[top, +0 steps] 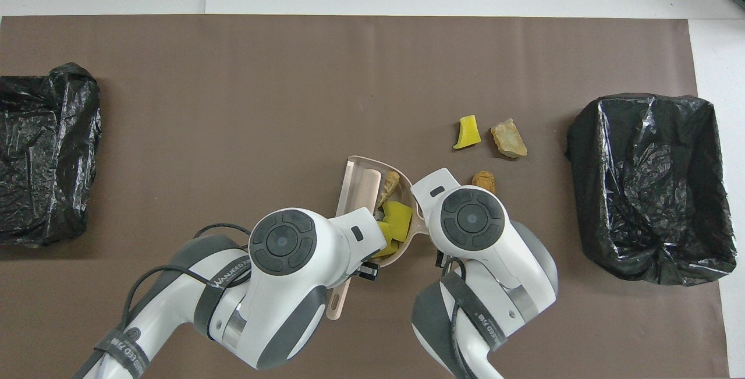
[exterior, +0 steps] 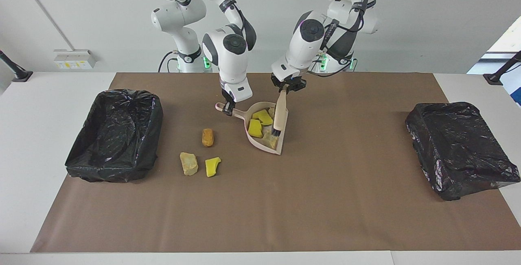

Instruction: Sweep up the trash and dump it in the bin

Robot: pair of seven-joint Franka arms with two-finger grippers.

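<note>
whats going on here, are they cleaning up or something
Yes, a sweep-up is under way. The left hand holds a small beige brush with its bristles inside the beige plastic dustpan, whose handle the right hand grips. Yellow sponge wedges and a tan chunk sit in the pan. An orange-brown oval, a tan rock-like chunk and one yellow wedge lie unswept on the brown mat, toward the black-lined bin at the right arm's end.
</note>
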